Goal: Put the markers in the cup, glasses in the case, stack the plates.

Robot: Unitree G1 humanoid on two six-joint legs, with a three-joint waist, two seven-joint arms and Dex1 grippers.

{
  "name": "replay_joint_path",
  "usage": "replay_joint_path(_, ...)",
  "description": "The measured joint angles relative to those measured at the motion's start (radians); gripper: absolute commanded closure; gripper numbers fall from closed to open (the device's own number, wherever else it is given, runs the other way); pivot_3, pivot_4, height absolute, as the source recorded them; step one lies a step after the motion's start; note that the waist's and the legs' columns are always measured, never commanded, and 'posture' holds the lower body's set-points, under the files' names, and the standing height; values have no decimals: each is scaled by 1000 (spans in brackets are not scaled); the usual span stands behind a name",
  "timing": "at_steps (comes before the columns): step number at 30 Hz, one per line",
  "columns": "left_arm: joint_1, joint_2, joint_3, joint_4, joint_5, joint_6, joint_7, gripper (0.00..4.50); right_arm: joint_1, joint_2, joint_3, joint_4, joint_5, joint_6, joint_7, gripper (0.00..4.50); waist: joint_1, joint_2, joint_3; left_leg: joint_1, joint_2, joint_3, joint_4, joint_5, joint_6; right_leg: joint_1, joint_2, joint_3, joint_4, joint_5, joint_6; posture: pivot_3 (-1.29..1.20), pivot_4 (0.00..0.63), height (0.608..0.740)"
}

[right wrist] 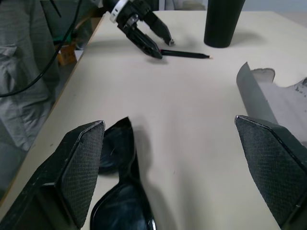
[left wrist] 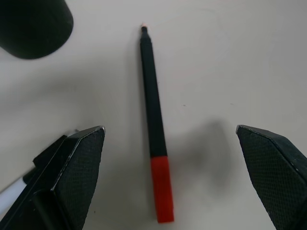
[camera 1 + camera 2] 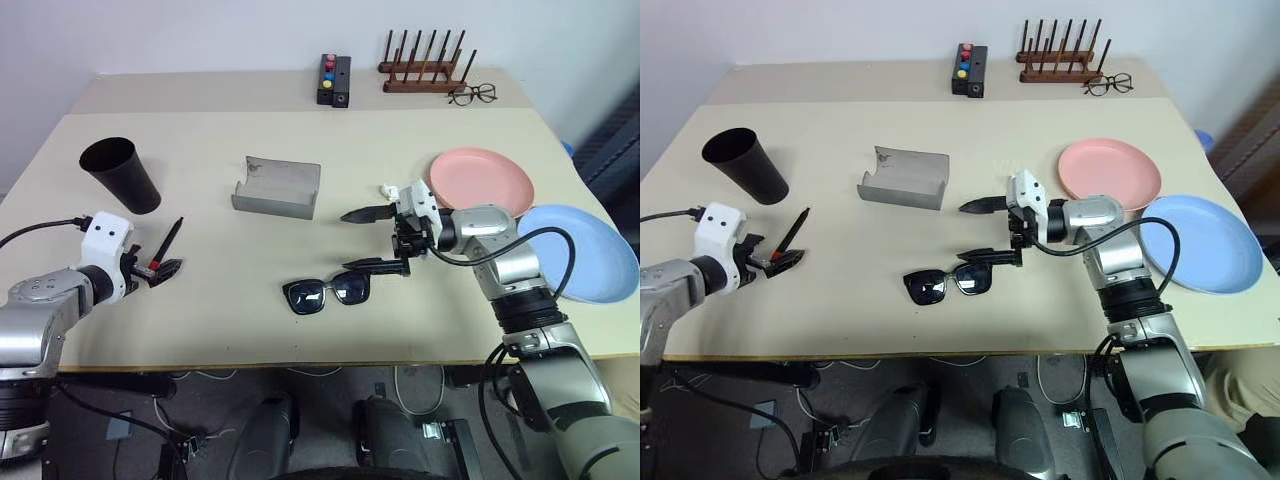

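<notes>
Listing what we see on the beige worktop [image 3: 200, 300]: black marker [image 2: 154, 129], red-tipped, lying flat near the black tapered cup [image 3: 120, 175], between the spread fingers of our left claw [image 3: 160, 262]. Sunglasses [image 3: 328, 291], thick black frame, dark lenses, just under our right claw [image 3: 368, 240], its fingers wide apart. Grey case [image 3: 277, 187], open, mid-worktop. Pink plate [image 3: 481, 178] and blue plate [image 3: 585, 250] side by side at right. White wall behind.
</notes>
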Motion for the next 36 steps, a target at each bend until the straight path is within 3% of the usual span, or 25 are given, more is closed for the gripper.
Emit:
replay_joint_path(7, -119, -20, -61, 82, 27, 23, 0, 0, -13, 21, 0, 1, -10, -13, -17, 55, -4, 0, 0, 0, 0, 1, 0, 0, 0, -1, 2, 1, 1, 0, 0, 0, 150, 740)
replay_joint_path(16, -153, -34, -102, 106, 50, 65, -1, 0, -13, 20, 1, 1, -19, -20, -12, 55, -5, 0, 0, 0, 0, 2, 1, 1, -1, -3, 3, 3, 7, 0, 0, 0, 150, 740)
replay_joint_path(20, -161, -45, -104, 110, 53, 71, -4, 1366, -12, 19, 4, 2, -37, -34, -9, 0, -5, 0, 0, 0, 0, 2, 2, 1, -2, -3, 3, 3, 7, 0, 0, 0, 150, 740)
replay_joint_path(26, -165, -54, -108, 112, 59, 74, -4, 4442, -12, 19, 5, 5, -47, -41, -8, 0, -8, 0, 0, 1, 0, 2, 1, 2, -3, -4, 4, 4, 8, 0, 0, 0, 150, 740)
replay_joint_path(32, -155, -54, -100, 92, 56, 88, -4, 4479, -12, 21, 6, 10, -51, -40, -18, 0, -8, 0, 0, 1, 0, 2, 1, 2, -3, -4, 4, 4, 9, 0, 0, 0, 150, 740)
replay_joint_path(36, -90, -68, -55, -14, 6, 113, -25, 4479, -15, 23, 5, 12, -54, -39, -28, 0, -8, 0, 0, 0, 0, 3, 1, 2, -3, -5, 2, 5, 8, 0, 0, 0, 150, 740)
